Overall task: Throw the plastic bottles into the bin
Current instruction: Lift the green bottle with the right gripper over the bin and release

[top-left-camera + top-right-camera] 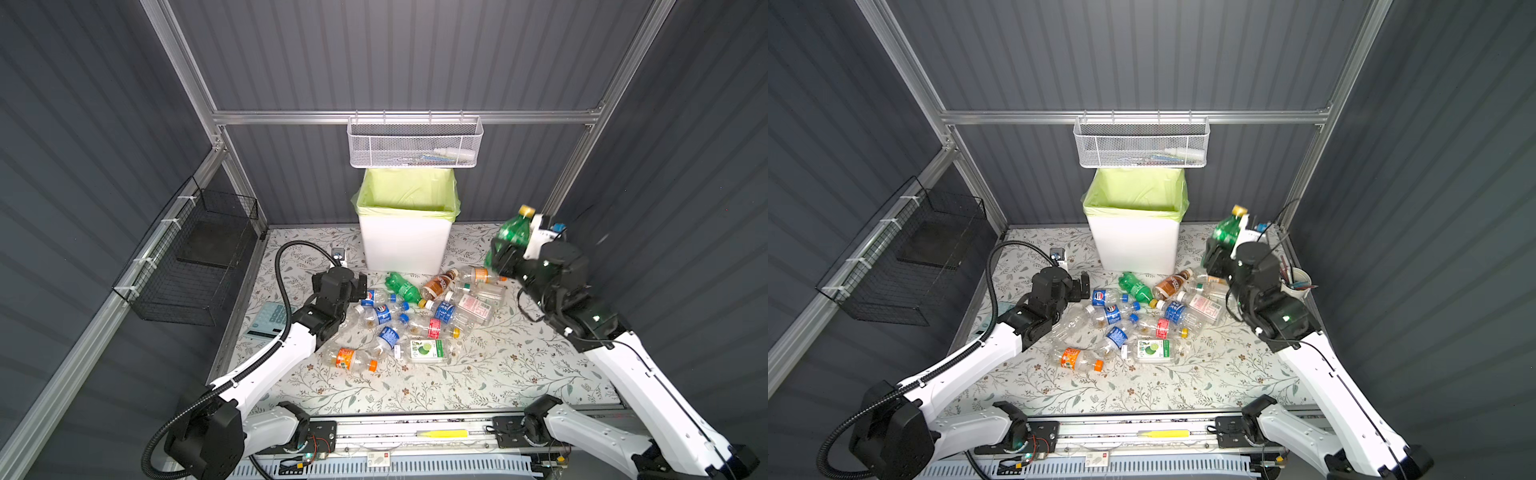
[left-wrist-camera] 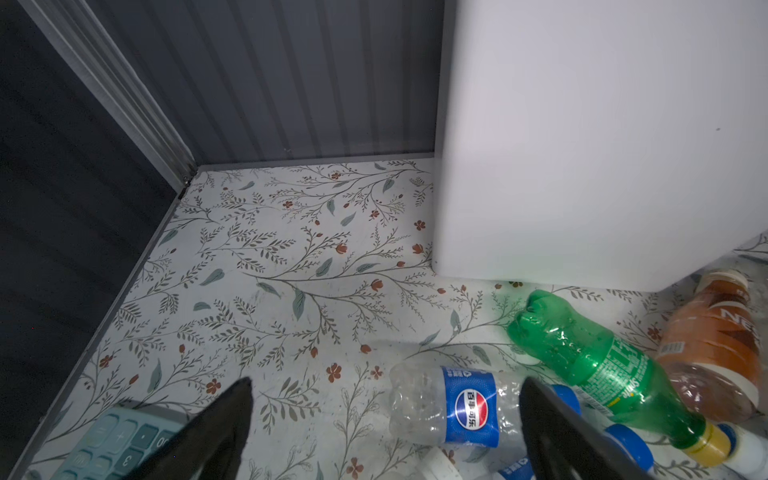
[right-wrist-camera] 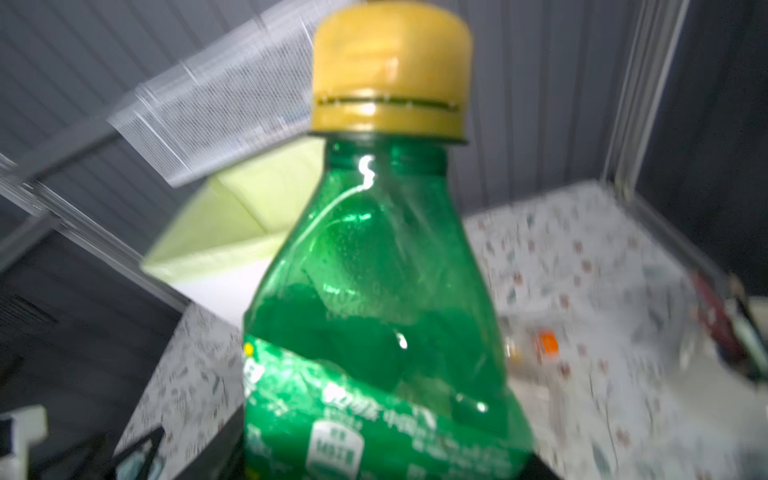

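Both top views show the right jaws clamped on a green bottle (image 1: 512, 232), raised cap-up near the bin (image 1: 405, 245), likely for dropping in. Left jaws gape beside other bottles (image 1: 384, 313) strewn on the surface (image 1: 498, 374).

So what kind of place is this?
Probably a robot practice booth, not a house: two robot arms fixed to a rail, grey ribbed walls on a metal frame, and bottles on a table by a bin.
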`<state>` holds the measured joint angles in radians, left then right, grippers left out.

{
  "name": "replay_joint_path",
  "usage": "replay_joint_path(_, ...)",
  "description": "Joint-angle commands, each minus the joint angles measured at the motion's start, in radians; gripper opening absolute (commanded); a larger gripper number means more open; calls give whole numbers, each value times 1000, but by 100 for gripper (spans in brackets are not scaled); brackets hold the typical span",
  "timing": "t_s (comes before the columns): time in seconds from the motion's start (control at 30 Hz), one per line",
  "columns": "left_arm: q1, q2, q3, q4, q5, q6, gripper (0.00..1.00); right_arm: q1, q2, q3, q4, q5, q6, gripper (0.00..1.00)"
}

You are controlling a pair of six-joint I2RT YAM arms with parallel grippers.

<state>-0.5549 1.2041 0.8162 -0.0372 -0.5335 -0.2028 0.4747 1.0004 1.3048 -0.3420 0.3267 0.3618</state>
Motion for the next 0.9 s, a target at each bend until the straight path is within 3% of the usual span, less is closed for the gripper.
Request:
replay_joint_path(0.0, 9, -3, -11, -41, -43, -65, 100, -8, 15, 130, 228, -32, -353, 63)
replay_joint_path(0.13, 9, -8, -18, -56, -42, -95, 100, -35, 64, 202, 419, -113, -370, 63)
replay_joint_path(0.3, 9, -2, -21, -65, -30, -113, 100, -67, 302, 355, 426, -275, -242, 63)
replay_joint_path(0.43, 9, 8, -18, -74, -21, -127, 100, -77, 596, 574, 291, -443, -111, 64)
replay_joint_path(0.57, 10, 5, -18, -89, -19, -127, 100, -78, 908, 947, -9, -537, -79, 70)
replay_joint_path(0.6, 9, 2, -18, -93, -19, -124, 100, -78, 969, 1039, -85, -536, -88, 74)
replay_joint_path(0.63, 9, -4, -18, -100, -20, -122, 100, -77, 1018, 1129, -148, -515, -100, 84)
replay_joint_path(0.7, 9, -15, -24, -106, -24, -117, 100, -74, 1025, 1182, -178, -467, -113, 98)
replay_joint_path(0.87, 9, -47, -30, -129, -29, -127, 100, -71, 788, 869, 45, -327, -130, 99)
